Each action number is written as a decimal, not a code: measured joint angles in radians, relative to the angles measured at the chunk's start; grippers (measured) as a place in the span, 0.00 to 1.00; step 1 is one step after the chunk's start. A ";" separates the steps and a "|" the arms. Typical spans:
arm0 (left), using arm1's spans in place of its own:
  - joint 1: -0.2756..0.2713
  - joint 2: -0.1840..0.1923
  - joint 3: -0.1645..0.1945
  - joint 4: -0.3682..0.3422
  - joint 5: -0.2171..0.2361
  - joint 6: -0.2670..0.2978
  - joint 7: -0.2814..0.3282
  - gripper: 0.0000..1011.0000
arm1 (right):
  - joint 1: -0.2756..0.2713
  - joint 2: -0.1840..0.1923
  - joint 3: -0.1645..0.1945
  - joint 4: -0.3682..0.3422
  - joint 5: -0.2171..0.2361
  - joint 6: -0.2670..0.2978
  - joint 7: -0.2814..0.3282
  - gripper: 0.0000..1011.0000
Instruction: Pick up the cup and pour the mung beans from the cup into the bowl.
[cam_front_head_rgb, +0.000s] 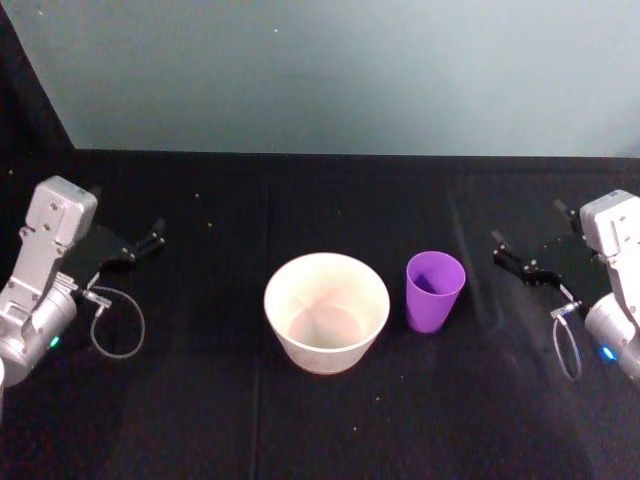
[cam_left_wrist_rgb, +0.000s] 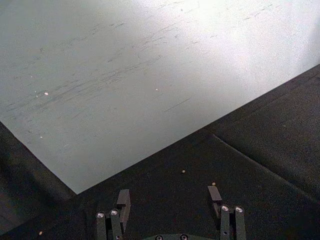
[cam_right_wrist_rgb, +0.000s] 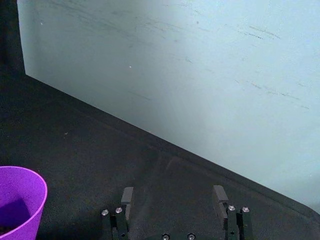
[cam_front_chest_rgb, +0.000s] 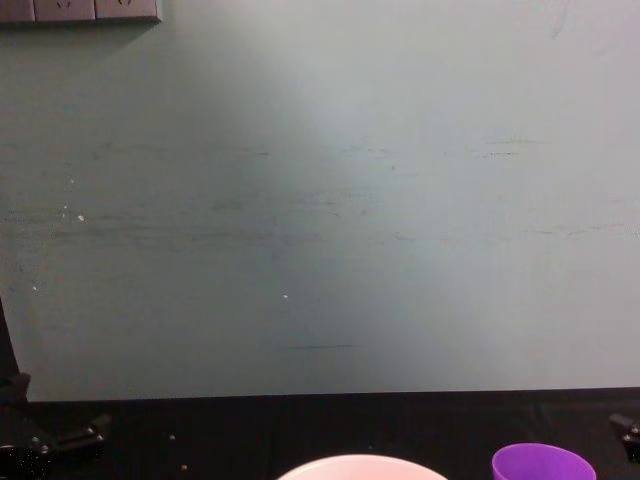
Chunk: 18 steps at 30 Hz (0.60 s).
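The purple cup stands upright on the black table, just right of the wide pale bowl; its rim also shows in the chest view and the right wrist view. The bowl's rim peeks in at the chest view's bottom edge, and its inside looks empty. My right gripper hovers open to the right of the cup, apart from it, its fingertips spread with nothing between. My left gripper rests open at the far left, its fingertips wide apart.
A pale grey-green wall rises behind the black table. A few loose beans lie scattered on the cloth near the left gripper. Cable loops hang from both wrists.
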<state>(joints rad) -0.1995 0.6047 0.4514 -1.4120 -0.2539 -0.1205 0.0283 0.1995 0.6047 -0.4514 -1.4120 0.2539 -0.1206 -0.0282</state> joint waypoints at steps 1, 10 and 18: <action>0.000 0.000 0.000 0.000 0.000 0.000 0.000 1.00 | 0.000 0.000 0.000 0.000 0.000 0.000 0.000 0.99; 0.000 0.000 0.000 0.000 0.000 0.000 0.000 1.00 | 0.000 0.000 0.000 0.000 0.000 0.000 0.000 0.99; 0.000 0.000 0.000 0.000 0.000 0.000 0.000 1.00 | 0.000 0.000 0.000 0.000 0.000 0.000 0.000 0.99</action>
<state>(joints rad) -0.1995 0.6047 0.4514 -1.4120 -0.2539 -0.1205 0.0283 0.1996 0.6047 -0.4513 -1.4120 0.2539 -0.1205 -0.0282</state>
